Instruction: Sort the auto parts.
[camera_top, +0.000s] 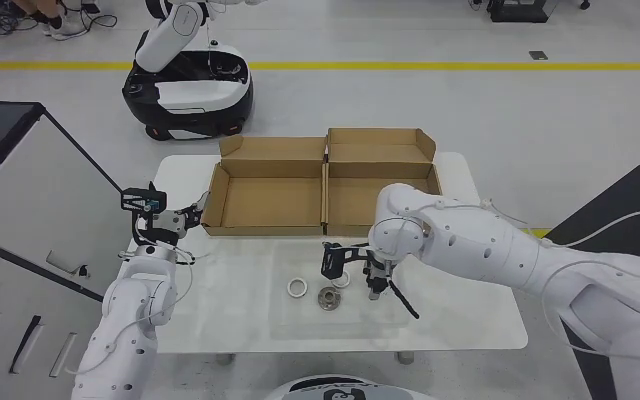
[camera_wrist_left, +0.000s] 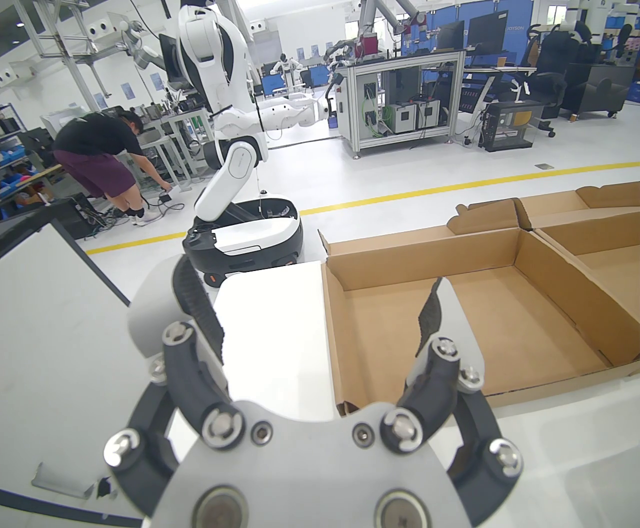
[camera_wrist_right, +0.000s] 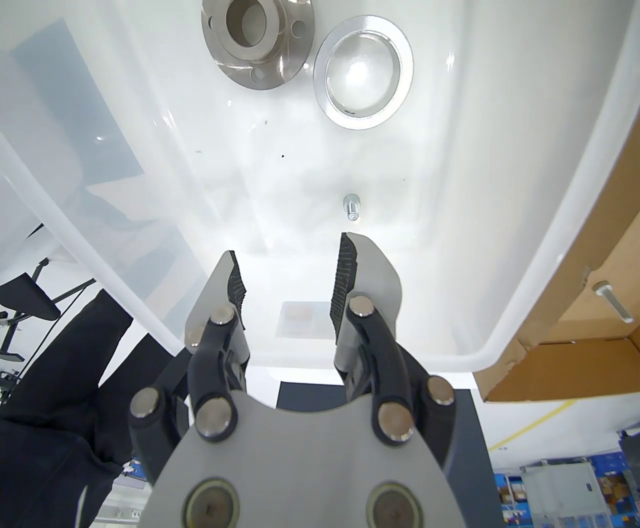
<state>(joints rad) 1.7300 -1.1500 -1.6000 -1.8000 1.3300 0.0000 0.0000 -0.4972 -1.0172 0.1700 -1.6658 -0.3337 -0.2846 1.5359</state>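
Tray (camera_top: 300, 322) is your landmark. From above, right gripper (camera_top: 372, 286) hangs over it and left gripper (camera_top: 190, 215) is well outside, so right is nearer. Left wrist: fingers (camera_wrist_left: 197, 300) wide, empty. Right wrist: fingers (camera_wrist_right: 345, 270) half open, empty. Bolt (camera_wrist_right: 352, 206) lies in the tray just past one fingertip, off your centreline, axis seemingly along the fingers, so you'd shift sideways before closing.

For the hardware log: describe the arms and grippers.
The left arm and right arm are rounded white shells. The left gripper and right gripper each have a silver plate, black bolted links, and silver fingers with black ribbed pads.
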